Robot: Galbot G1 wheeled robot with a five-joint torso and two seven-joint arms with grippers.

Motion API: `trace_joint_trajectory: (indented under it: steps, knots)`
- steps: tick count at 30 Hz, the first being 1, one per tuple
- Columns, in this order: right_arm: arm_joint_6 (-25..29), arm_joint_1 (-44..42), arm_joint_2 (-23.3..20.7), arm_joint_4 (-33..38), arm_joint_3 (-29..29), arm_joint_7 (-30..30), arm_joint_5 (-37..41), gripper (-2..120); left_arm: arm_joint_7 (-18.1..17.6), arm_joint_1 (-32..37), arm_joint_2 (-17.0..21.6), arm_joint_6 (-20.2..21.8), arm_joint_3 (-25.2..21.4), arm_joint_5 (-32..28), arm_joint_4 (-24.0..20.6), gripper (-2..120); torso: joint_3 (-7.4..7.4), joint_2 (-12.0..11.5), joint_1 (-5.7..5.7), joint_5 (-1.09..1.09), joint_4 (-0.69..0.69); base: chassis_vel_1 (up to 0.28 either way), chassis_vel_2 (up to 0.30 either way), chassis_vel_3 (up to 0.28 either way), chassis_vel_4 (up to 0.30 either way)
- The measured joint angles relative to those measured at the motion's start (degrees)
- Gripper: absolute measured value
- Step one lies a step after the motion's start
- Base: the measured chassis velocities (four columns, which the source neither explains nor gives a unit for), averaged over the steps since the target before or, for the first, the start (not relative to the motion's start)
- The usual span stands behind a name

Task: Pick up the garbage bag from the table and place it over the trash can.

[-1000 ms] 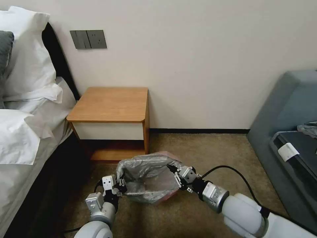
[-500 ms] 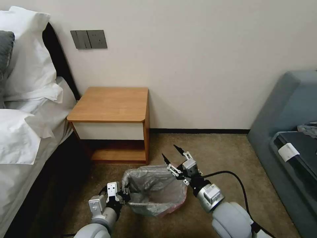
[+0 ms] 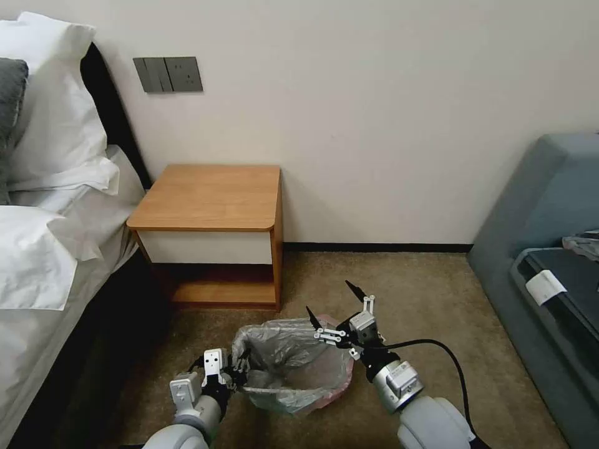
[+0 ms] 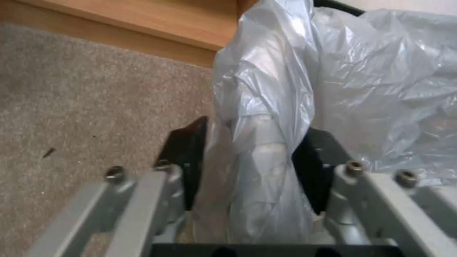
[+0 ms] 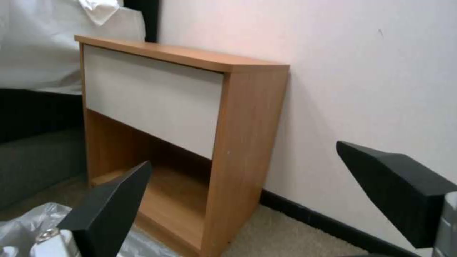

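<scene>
The garbage bag [image 3: 290,358], crinkled grey plastic with a pinkish edge, stands open-mouthed on the carpet in front of the table [image 3: 212,198]. My left gripper [image 3: 239,366] is half open at the bag's left edge. In the left wrist view its fingers [image 4: 183,157] are on either side of the plastic [image 4: 266,89] with the trash can's cream rim [image 4: 269,144] showing through it. The rest of the can is hidden by the bag. My right gripper [image 3: 329,298] is open just above the bag's right edge, holding nothing. The right wrist view has these fingers [image 5: 112,207] spread before the table [image 5: 247,125].
A bed with white pillows [image 3: 43,162] runs along the left. A grey sofa [image 3: 549,249] stands at the right. A black cable [image 3: 437,349] loops over my right arm. Carpet [image 3: 405,287] lies bare between the table and the sofa.
My right gripper let go of the bag's right edge, opened and rose above it. The bag and my left gripper sank lower and toward me.
</scene>
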Motion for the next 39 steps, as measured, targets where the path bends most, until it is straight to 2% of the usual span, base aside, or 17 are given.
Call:
trace_joint_trajectory:
  steps: [8,9,10,12,13,14,16,17,18,19,20,21,28,39]
  knots:
    - [0.3,-0.1,1.0,0.1,-1.0,0.6,-1.1,100,0.1,0.2,0.5,-1.2,-0.1,0.5,-2.6,77,0.0,0.0,0.0,0.0,0.0,0.0,0.0,0.0,0.0]
    - [0.0,-0.4,1.6,0.1,-1.2,2.2,-1.7,100,0.2,0.2,0.4,-2.4,-0.2,1.5,-2.8,84,0.0,0.0,0.0,0.0,0.0,0.0,0.0,0.0,0.0]
    - [0.0,-0.4,1.6,0.1,-1.2,2.2,-1.7,100,0.2,0.2,0.4,-2.4,-0.2,1.5,-2.8,84,0.0,0.0,0.0,0.0,0.0,0.0,0.0,0.0,0.0]
    - [-1.9,-1.5,3.0,0.1,-1.7,6.8,-2.0,100,0.3,0.3,0.2,-4.9,-0.2,4.1,-2.8,92,0.0,0.0,0.0,-0.01,0.0,0.0,0.0,0.0,0.0]
    - [-3.2,-2.3,4.0,0.2,-2.1,10.0,-1.6,100,0.6,0.4,0.1,-7.9,-0.3,6.3,-2.2,97,0.0,0.0,0.0,0.01,0.0,0.0,0.0,0.0,0.0]
    - [-3.2,-2.3,4.0,0.2,-2.1,10.0,-1.6,100,0.6,0.4,0.1,-7.9,-0.3,6.3,-2.2,97,0.0,0.0,0.0,0.01,0.0,0.0,0.0,0.0,0.0]
    - [-4.3,-3.4,5.4,-0.1,-2.1,13.7,-1.3,100,1.1,0.5,-0.1,-14.8,-0.4,9.7,-0.1,99,0.0,0.0,0.0,0.0,0.0,0.0,0.0,0.0,0.0]
    - [-4.7,-4.4,6.7,-0.6,-1.9,16.3,-1.4,100,1.6,0.5,-0.2,-22.3,-0.5,11.9,2.3,99,0.0,0.0,0.0,0.0,0.0,0.0,0.0,0.0,0.0]
    - [-4.8,-5.3,7.8,-0.9,-1.6,18.2,-1.5,100,2.0,0.3,-0.3,-27.7,-0.6,13.8,4.1,99,0.0,0.0,0.0,-0.01,0.0,0.0,0.0,0.0,0.0]
    - [-4.8,-5.3,7.8,-0.9,-1.6,18.2,-1.5,100,2.0,0.3,-0.3,-27.7,-0.6,13.8,4.1,99,0.0,0.0,0.0,-0.01,0.0,0.0,0.0,0.0,0.0]
    - [-4.8,-6.5,9.3,-1.4,-1.2,20.4,-1.8,100,2.2,0.2,-0.4,-32.2,-0.7,15.0,5.8,99,0.0,0.0,0.0,-0.01,-0.02,0.0,0.0,0.0,0.0]
    - [-4.5,-7.1,10.1,-1.8,-0.8,21.1,-2.1,100,2.1,0.3,-0.5,-33.5,-0.8,15.2,6.4,99,0.0,0.0,0.0,-0.01,-0.01,0.0,0.0,0.0,0.0]
    - [-2.6,-8.3,11.8,-2.5,1.6,21.4,-5.3,100,2.3,0.6,-0.3,-37.4,-1.3,14.8,7.7,97,0.0,0.0,0.0,0.0,0.0,0.0,0.0,0.0,0.0]
    - [-1.3,-8.8,13.4,-2.8,3.8,21.0,-8.4,100,2.4,0.5,-0.5,-38.4,-1.4,14.7,7.8,93,0.0,0.0,0.0,0.0,0.0,0.0,0.0,0.0,0.0]
